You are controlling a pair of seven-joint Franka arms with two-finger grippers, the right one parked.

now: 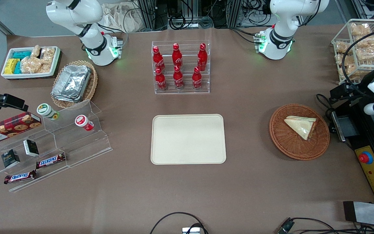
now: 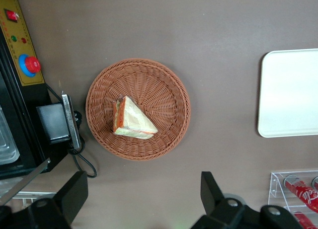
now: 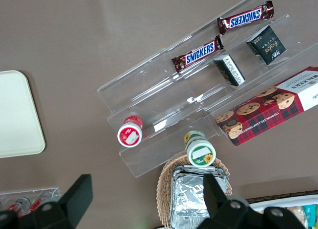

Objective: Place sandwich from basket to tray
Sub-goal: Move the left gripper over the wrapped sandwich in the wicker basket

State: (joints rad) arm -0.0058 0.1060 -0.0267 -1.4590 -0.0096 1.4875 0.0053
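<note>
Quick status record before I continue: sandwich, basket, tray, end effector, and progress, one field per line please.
sandwich: wrapped wedge lying in the basket, untouched
basket: brown wicker, toward the working arm's end of the table
tray: cream rectangle, nothing on it, beside the basket with bare table between
end effector: left arm's, raised above the table near the basket, fingers wide open, holding nothing
progress: pick not yet done
other: cola bottle rack farther from the front camera than the tray

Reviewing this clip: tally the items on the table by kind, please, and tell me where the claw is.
Sandwich: 1
Red bottles: 6
Snickers bars: 2
Round tubs: 2
Small dark boxes: 2
Cookie box: 1
Total: 14
Claw: open, above the basket, holding nothing.
</note>
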